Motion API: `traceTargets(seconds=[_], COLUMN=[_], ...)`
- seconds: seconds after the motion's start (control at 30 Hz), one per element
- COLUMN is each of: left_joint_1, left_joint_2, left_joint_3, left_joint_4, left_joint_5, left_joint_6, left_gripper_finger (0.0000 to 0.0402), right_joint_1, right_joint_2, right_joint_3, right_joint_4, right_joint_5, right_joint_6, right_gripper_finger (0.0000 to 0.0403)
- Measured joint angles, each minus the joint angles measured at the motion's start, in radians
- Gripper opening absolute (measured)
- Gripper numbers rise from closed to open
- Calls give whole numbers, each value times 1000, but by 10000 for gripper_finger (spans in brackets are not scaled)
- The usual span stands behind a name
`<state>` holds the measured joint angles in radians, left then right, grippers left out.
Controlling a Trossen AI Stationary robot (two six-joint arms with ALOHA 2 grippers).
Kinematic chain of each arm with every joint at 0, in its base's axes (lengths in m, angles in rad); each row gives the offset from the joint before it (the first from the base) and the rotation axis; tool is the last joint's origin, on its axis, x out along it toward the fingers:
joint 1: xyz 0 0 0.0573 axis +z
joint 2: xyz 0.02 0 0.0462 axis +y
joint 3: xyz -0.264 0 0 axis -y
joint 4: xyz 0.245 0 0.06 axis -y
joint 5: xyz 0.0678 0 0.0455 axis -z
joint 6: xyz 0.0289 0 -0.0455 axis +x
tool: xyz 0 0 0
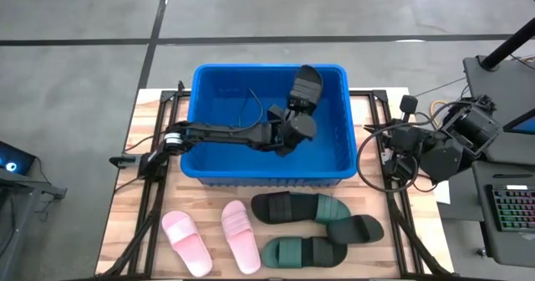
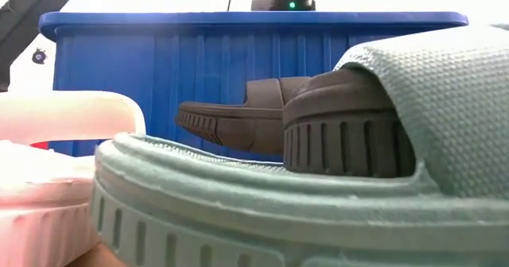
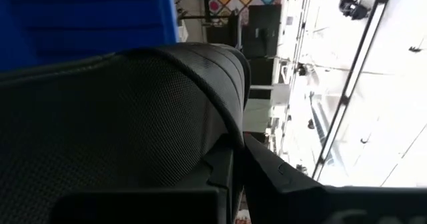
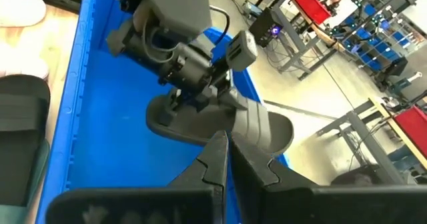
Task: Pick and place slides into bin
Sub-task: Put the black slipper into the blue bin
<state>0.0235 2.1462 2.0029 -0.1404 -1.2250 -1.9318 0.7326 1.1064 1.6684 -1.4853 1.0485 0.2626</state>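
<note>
Jaws of the left gripper are clamped on a black rubber slide sandal, held above the interior of the large bright blue rectangular plastic bin. The sandal extends beyond the fingertips toward the bin's far wall, its toe end reaching up to the rolled rim. In the left wrist view, the sandal's wide strap shows a fine dimpled texture and a smooth curved edge. The right wrist view shows the same black sandal tilted, gripped near one end by the left gripper.

Jaws of the right gripper are pressed together and hold nothing; this arm is parked off the table's right edge.

The bin has finely ribbed walls and stands on a pale wooden tabletop. On the tabletop in front of the bin lie two light pink slides side by side, and to their right a cluster of dark green and black slides, touching and partly overlapping. The low view shows a grey-green sole with vertical side ridges and a pebbled strap.
</note>
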Motion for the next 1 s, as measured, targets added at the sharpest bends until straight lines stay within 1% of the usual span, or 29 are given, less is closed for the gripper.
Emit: traceTargets(seconds=[0.1, 0.23, 0.33, 0.43, 0.57, 0.67, 0.73, 0.9, 1.0], left_joint_1=[1, 1, 1, 1, -7, -25, -33, -40, -40], left_joint_2=[0, -17, -62, -113, -171, -220, -262, -345, -396], left_joint_3=[0, -1, -1, -2, -37, -73, -115, -242, -304], left_joint_4=[-24, -108, -239, -367, -531, -625, -673, -679, -666], left_joint_5=[20, 25, 26, 16, 18, 8, 3, -16, -79], left_joint_6=[3, -24, -27, -91, -115, -213, -232, -262, -265], left_gripper_finger=[0, 0, 0, 0, 0, 0, 0, 0, 0], right_joint_1=[0, 0, 0, 0, 0, 0, 0, 0, 0], right_joint_2=[3, 7, 7, 7, 8, 8, 8, 8, 8], right_joint_3=[0, -1, -1, -1, -1, -1, -1, -1, -1], right_joint_4=[0, 0, 0, 0, 0, 0, 0, 0, 0], right_joint_5=[0, 0, 0, 0, 0, 0, 0, 15, 27], right_joint_6=[0, 1, 19, 21, 22, 25, 25, 26, 25], right_gripper_finger=[8, 9, 9, 8, 8, 8, 9, 9, 8])
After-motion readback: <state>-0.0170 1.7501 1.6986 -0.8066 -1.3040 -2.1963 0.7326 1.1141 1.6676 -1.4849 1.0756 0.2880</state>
